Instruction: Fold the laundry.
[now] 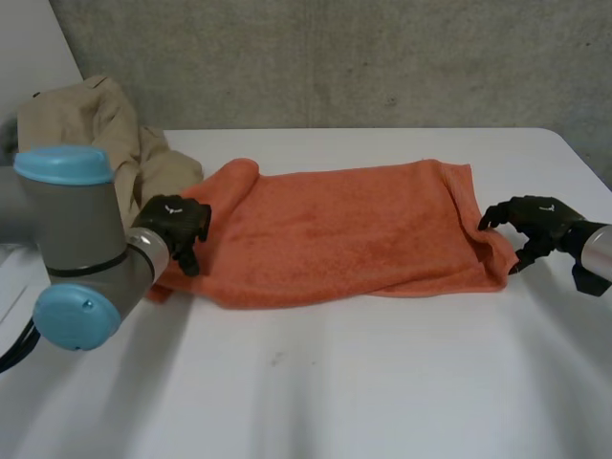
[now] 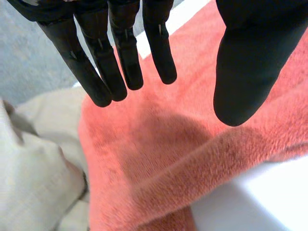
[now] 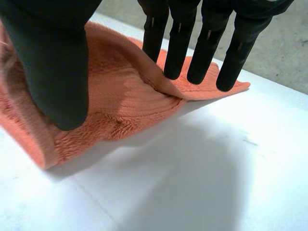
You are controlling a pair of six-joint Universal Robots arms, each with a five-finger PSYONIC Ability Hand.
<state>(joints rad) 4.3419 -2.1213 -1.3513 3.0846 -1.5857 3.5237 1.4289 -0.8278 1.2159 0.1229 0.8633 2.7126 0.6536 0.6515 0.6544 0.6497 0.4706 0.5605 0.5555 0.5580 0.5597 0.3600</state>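
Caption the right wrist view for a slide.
Right hand open at the end of the orange towel, fingers against its raised edge, over the white table.

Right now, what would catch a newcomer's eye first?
The orange towel, stretched across the middle of the white table. The left hand is open over its left end; the right hand, open too, has fingertips at its right edge. A crumpled beige garment lies beside the towel's left end.
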